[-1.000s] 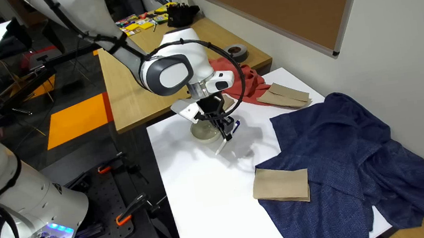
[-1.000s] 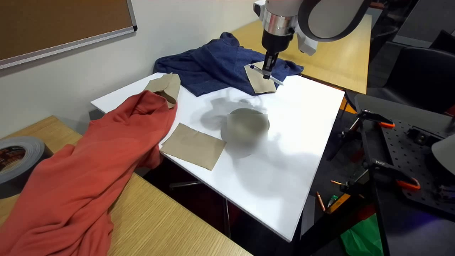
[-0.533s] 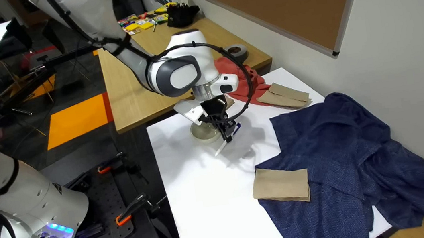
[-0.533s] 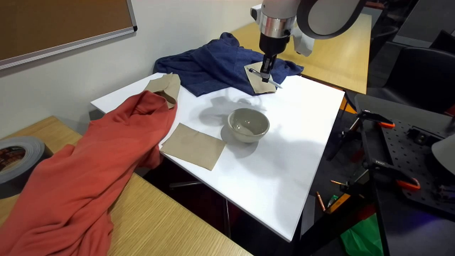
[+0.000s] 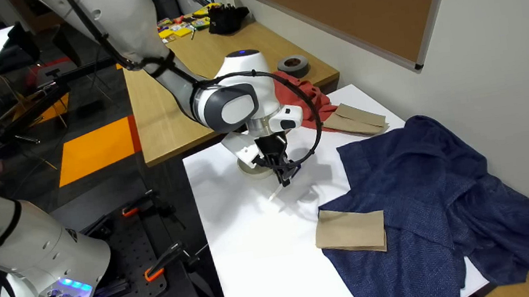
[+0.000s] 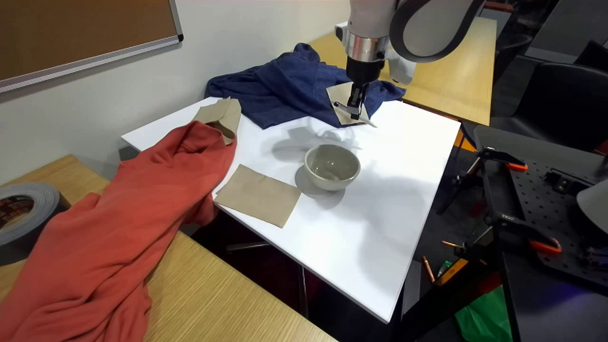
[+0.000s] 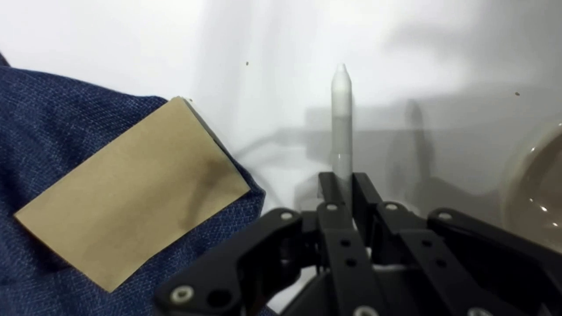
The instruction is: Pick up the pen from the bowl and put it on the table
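The wrist view shows the claw (image 7: 344,181) pinching the pen (image 7: 341,114) beside the bowl (image 7: 535,195), so getting it out looks done, but laying it on the table (image 7: 276,48) is left.

Surroundings, exterior views.
In an exterior view: red cloth (image 6: 142,204) at left, partly over a wooden desk (image 6: 213,294); grey tape roll (image 6: 40,194) on that desk, just left of the cloth; brown paper sheet (image 6: 259,194) flat, just right of it; folded brown paper (image 6: 221,114) against the cloth's far end. Corkboard (image 6: 80,38) on wall (image 6: 247,28), far left. In an exterior view: dark blue cloth (image 5: 416,190) at right, brown paper rectangle (image 5: 350,231) on top; black bundle (image 5: 227,20) and yellow items (image 5: 183,32) at the wooden desk's far end.
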Controlling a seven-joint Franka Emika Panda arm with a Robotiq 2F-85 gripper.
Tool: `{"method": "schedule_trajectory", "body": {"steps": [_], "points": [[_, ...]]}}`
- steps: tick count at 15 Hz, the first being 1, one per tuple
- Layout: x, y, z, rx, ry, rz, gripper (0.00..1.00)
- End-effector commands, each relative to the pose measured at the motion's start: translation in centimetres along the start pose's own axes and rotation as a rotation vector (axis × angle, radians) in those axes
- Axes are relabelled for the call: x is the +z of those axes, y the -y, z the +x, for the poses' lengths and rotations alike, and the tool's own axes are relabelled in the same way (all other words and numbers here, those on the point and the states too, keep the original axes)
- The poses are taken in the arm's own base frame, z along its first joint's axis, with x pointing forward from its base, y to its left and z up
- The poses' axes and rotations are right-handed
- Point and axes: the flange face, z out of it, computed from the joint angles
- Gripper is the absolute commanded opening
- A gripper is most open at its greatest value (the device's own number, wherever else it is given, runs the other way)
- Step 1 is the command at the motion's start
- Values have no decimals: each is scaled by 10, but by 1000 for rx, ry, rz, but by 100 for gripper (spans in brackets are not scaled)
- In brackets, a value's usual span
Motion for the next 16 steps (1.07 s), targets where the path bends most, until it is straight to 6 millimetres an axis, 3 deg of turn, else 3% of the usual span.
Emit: {"method": "schedule_trajectory", "body": {"steps": [1,4,5,6,8,16], "points": [[14,-2,8,28,-7,-5,3],[24,-4,10,33,0,-5,3],[26,-4,10,33,3,-3,16],[28,-5,10,35,4,-2,40],[29,-7,11,38,4,-3,44],[28,-6,12,37,1,-5,99]]}}
